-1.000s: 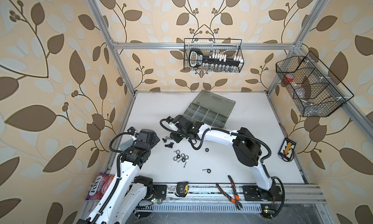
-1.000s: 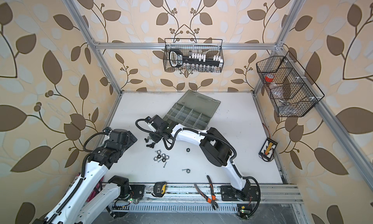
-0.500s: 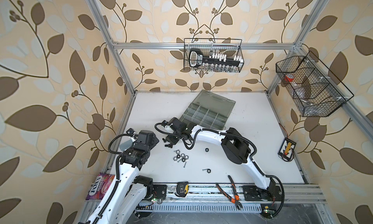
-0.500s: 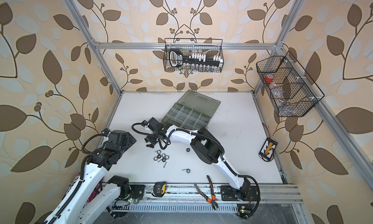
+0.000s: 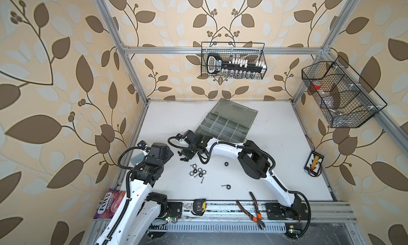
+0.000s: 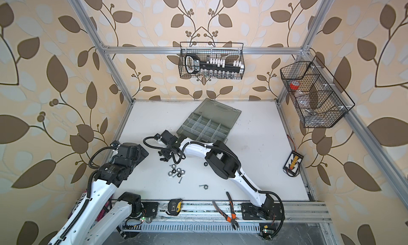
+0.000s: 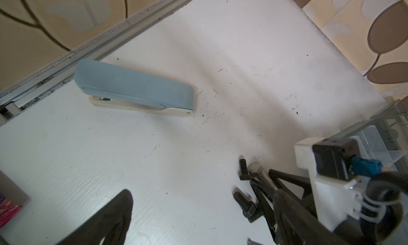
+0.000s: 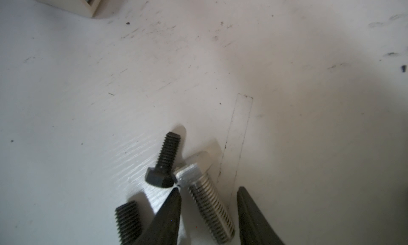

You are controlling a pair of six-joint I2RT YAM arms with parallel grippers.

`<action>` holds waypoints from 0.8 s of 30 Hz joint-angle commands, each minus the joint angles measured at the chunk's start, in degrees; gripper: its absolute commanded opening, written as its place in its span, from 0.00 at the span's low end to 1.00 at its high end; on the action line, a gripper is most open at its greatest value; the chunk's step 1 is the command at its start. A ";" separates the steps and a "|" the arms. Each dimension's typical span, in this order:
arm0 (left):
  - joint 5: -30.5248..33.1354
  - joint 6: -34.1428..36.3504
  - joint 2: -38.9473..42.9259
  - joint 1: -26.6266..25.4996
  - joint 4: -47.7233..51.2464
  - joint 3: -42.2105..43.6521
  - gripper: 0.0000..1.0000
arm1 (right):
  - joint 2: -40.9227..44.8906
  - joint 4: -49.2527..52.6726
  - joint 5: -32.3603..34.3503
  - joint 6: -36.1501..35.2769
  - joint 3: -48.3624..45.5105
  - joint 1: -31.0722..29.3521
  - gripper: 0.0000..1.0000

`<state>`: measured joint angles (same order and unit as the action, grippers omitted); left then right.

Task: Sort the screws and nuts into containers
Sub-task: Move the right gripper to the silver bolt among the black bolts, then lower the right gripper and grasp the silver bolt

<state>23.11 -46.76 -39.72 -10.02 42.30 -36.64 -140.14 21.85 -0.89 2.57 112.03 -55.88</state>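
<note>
Two pincers, one busy; we judge pick-up step: right pincer point(image 8: 208, 188) part open, straddling silver bolt point(image 8: 209, 208) on surface point(image 8: 287, 78), not yet clamped; black bolt point(image 8: 164, 164) just beside its head; left pincer point(image 7: 202, 195) wide open, empty; next we need square close on shank, carry to box point(image 5: 227, 124).

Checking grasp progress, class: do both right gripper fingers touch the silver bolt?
Apart on one side: right wrist view shows table between the silver bolt and one of the right gripper's fingers.
</note>
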 commanded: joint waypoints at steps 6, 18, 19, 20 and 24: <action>2.23 -0.25 0.19 0.57 0.94 -0.36 0.99 | -3.14 2.19 0.43 -1.07 1.97 -0.19 0.28; 1.24 1.10 -0.01 0.62 0.04 -1.26 0.99 | 2.00 2.25 2.32 0.44 1.26 0.85 0.03; 1.12 1.26 0.08 0.62 -0.16 -1.32 0.99 | 2.86 2.15 2.53 0.80 0.72 1.03 0.01; 0.84 1.47 0.17 0.61 -0.42 -1.36 0.99 | 4.08 1.99 2.64 1.32 0.11 1.18 0.01; -1.68 3.78 0.44 0.61 -2.74 -1.49 0.99 | 10.62 -0.75 1.78 4.05 -5.68 2.68 0.00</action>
<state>22.44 -45.06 -39.83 -10.02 41.47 -36.64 -137.01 22.59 0.49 4.01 109.03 -54.57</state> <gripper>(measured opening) 0.990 0.150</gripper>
